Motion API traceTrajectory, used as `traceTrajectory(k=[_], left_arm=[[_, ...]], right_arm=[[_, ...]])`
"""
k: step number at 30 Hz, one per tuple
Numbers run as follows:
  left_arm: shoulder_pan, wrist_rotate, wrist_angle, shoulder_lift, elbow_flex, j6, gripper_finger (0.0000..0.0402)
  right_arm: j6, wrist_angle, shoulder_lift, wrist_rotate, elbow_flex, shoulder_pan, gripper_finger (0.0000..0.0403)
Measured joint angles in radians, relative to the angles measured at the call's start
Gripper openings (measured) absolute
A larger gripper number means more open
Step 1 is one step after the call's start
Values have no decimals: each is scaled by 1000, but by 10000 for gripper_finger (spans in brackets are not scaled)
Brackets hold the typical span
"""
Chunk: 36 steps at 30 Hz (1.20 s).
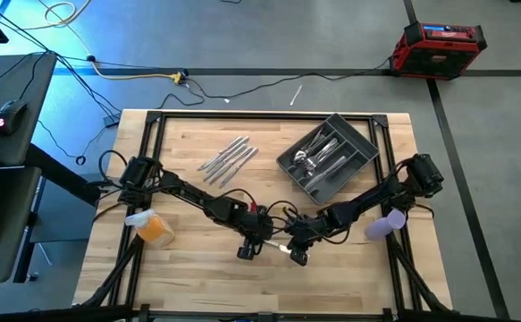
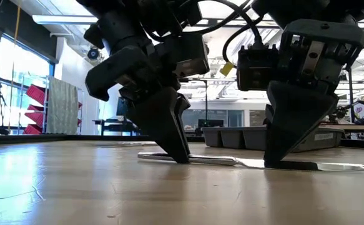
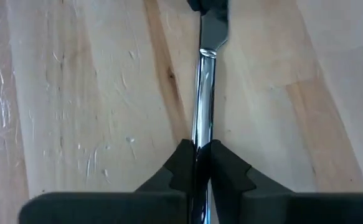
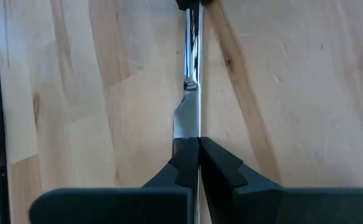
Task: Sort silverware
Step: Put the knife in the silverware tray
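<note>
Low view: knife (image 2: 256, 162) flat on the wooden table (image 2: 107, 194), pinned at both ends — left gripper (image 2: 180, 156) clamped on the handle, right gripper (image 2: 275, 161) clamped on the blade. Left wrist view: fingers (image 3: 181, 163) pressed together around the handle (image 3: 205, 93). High view: remaining silverware (image 1: 229, 159) lying loose beside the grey tray (image 1: 367, 154), well apart from both grippers.

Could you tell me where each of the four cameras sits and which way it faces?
High view: overhead, looking straight down at the table, both arms, the grey tray and loose silverware.
Low view: at table height, level; both grippers pinch one knife.
Left wrist view: on the left arm, past the left gripper, shut on the handle.
Right wrist view: on the right arm, past the right gripper, shut on the blade.
Both wrist views show that knife.
</note>
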Motion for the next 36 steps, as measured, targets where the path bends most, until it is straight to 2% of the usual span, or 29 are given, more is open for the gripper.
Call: traceTrajectory(k=[10,14,18,23,26,32,34,36], left_arm=[[-50,-132,16,2,-2,127,2],[-68,-151,53,-1,-3,173,2],[-80,-176,90,0,-3,213,2],[-97,-155,102,-3,-4,243,2],[-100,-127,102,-3,-4,258,2],[-101,-87,108,-3,-4,269,1],[-101,-76,115,-3,-5,275,1],[-101,-66,122,-3,-5,275,1]], right_arm=[[-211,53,-2,-74,-1,15,6],[-367,49,-9,-129,32,23,43],[-536,-22,-10,-158,94,29,106],[-857,-276,-10,-122,196,59,172],[-1142,-390,-10,-64,247,87,192],[-1708,-424,-10,211,282,131,189],[-1870,-420,-9,213,282,130,181],[-1966,-412,3,206,282,124,172]])
